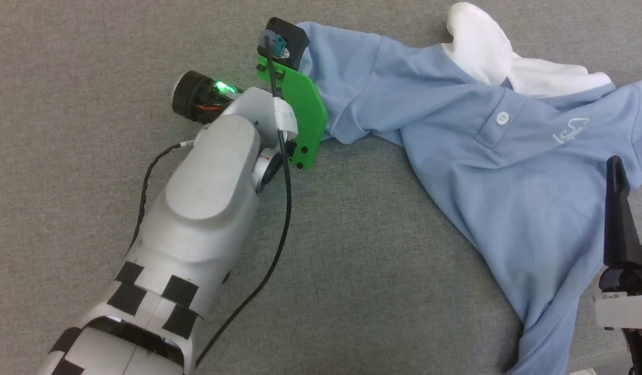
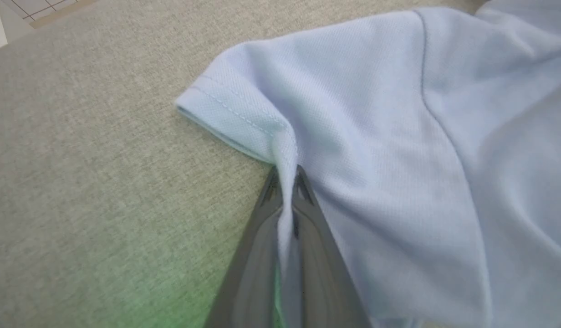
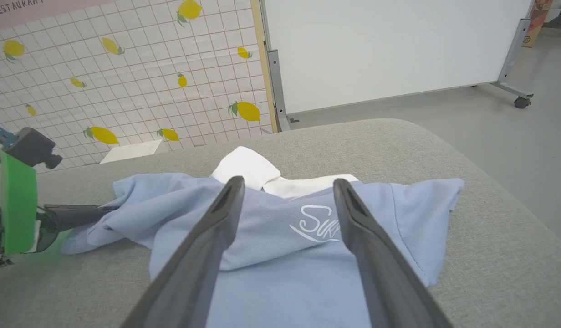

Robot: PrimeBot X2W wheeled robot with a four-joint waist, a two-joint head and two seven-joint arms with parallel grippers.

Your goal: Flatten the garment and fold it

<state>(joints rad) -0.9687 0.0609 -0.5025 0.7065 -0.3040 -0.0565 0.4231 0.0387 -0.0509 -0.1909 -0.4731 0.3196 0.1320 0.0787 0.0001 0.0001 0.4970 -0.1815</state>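
1. We see the left gripper (image 2: 286, 176) pinched tight on a fold of the garment's sleeve (image 2: 271, 91), right at the hem, cloth squeezed between both fingers.
2. The garment (image 1: 508, 177) lies rumpled on the grey padded surface (image 1: 352, 260), white collar (image 1: 488, 57) towards its far edge and the body trailing down to the near right.
3. We catch a white button (image 1: 502, 118) and the white script logo (image 1: 571, 130) facing up.
4. The right gripper (image 3: 288, 182) hangs above the chest, fingers spread wide and holding nothing.
5. The far sleeve (image 3: 426, 205) lies near the surface's rounded corner.
6. A green plate (image 1: 300, 114) on the left wrist sits beside the pinched sleeve.
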